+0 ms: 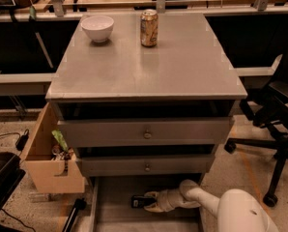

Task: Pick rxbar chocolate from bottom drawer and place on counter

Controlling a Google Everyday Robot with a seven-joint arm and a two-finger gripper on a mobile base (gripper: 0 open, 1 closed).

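Note:
The rxbar chocolate (140, 201) is a small black bar lying on the floor of the open bottom drawer (115, 219), at its back left of middle. My gripper (152, 202) reaches into the drawer from the right on a white arm, with its fingertips at the bar's right end, one above it and one below. The counter (182, 66) is the grey top of the cabinet, well above the gripper.
A white bowl (97, 28) and a gold can (149, 28) stand at the back of the counter. Two knobbed drawers (146, 134) sit above the bottom one. A tan cardboard box (50, 170) stands at the cabinet's left. An office chair (279, 124) stands right.

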